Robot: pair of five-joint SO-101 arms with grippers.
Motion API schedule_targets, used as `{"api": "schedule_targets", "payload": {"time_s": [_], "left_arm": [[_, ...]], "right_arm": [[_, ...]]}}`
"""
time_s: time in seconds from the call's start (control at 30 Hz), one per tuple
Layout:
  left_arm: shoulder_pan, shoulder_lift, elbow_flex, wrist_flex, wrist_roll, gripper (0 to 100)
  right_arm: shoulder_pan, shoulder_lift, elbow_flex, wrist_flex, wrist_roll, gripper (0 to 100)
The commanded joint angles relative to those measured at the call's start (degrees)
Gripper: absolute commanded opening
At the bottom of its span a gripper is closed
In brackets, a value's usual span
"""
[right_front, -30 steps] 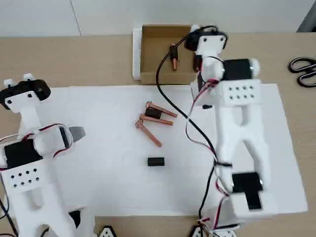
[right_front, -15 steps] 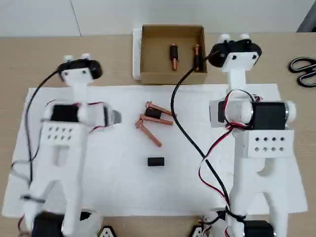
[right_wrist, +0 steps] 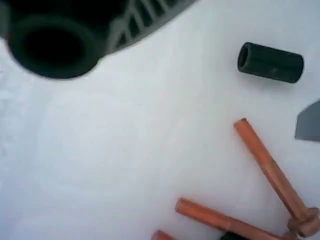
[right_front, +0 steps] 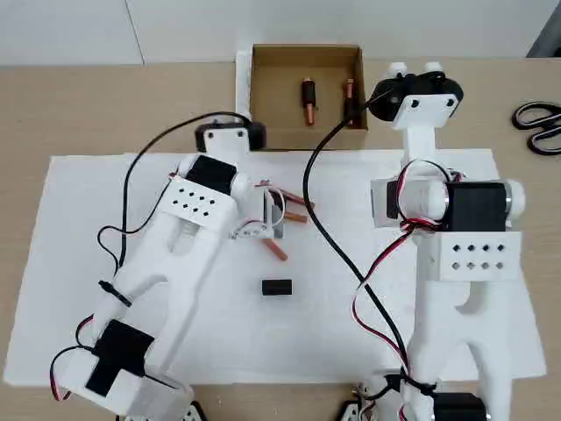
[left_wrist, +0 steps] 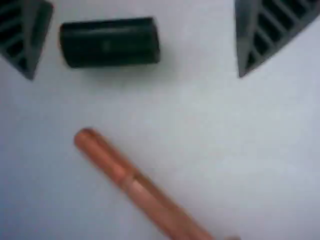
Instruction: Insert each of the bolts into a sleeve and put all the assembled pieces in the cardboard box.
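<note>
Seen from above, the left arm (right_front: 175,263) stretches slantwise across the white sheet (right_front: 96,228) covering the wooden table (right_front: 88,105). The left gripper (right_front: 272,217) hangs over a cluster of loose copper bolts (right_front: 277,250) near the sheet's middle. In its own wrist view the left gripper (left_wrist: 136,75) has its jaws spread wide and holds nothing. Past them a black sleeve (left_wrist: 110,42) lies on the sheet, with one bolt (left_wrist: 132,182) close by, its tip pointing toward the sleeve but apart from it. From above, that sleeve (right_front: 277,287) lies alone just beyond the bolts, on the near side of the sheet. At the table's far edge the cardboard box (right_front: 250,96) stands open with two assembled pieces (right_front: 308,101) lying side by side inside, apart from each other. To the right, the right arm (right_front: 447,228) stands folded and upright beside the box. Its wrist view looks over the sleeve (right_wrist: 270,62) and the bolts (right_wrist: 270,170). I cannot tell whether the right gripper (right_wrist: 140,20) is wide or narrow. A pair of scissors (right_front: 536,123) lies at the table's far right edge.
</note>
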Motion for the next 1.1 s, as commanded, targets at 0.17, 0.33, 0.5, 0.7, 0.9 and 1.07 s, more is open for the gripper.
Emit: {"api": "schedule_targets", "payload": {"time_s": [0.17, 0.33, 0.5, 0.7, 0.9, 1.07], "left_arm": [[-0.35, -0.18, 3.12, -13.98, 10.99, 24], [-0.09, -0.18, 5.93, -15.82, 12.04, 24], [-0.44, -0.18, 8.04, -15.91, 12.13, 24], [-0.53, -0.18, 11.47, -20.31, 12.13, 24], [-0.53, -0.18, 13.05, -21.8, 12.13, 24], [-0.53, -0.18, 14.11, -22.51, 12.13, 24]], "right_arm": [[0.31, -1.98, -0.26, -0.75, -0.62, 0.3], [0.31, -1.98, -0.26, -0.75, -0.62, 0.3], [0.31, -1.98, -0.26, -0.75, -0.62, 0.3], [0.31, -1.98, -0.26, -0.75, -0.62, 0.3], [0.31, -1.98, 0.88, -0.84, -0.62, 0.3], [0.31, -1.98, 2.2, -1.63, -0.62, 0.3]]}}
